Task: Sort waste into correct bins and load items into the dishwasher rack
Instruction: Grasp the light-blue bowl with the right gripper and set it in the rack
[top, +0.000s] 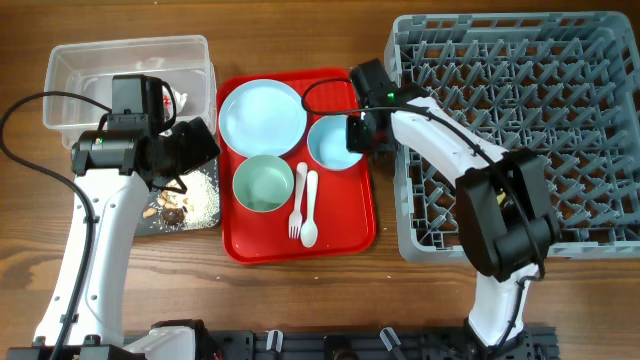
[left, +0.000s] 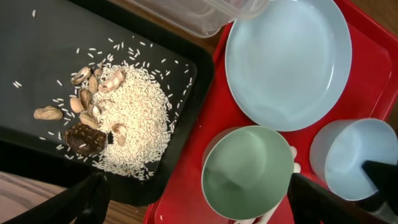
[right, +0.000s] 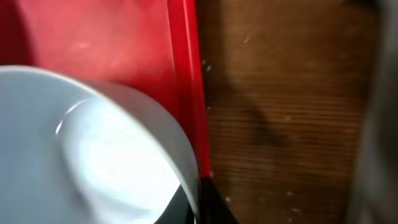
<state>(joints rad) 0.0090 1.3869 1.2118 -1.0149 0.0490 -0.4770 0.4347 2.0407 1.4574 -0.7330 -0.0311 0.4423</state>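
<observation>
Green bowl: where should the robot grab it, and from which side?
Grab the green bowl by its rim, coming straight down, one finger inside and one outside. It stands upright, mouth up, so the thin rim is probably easiest to pinch. Take the rim's left part: the fork and spoon lie close on its right, the plate just behind.
</observation>
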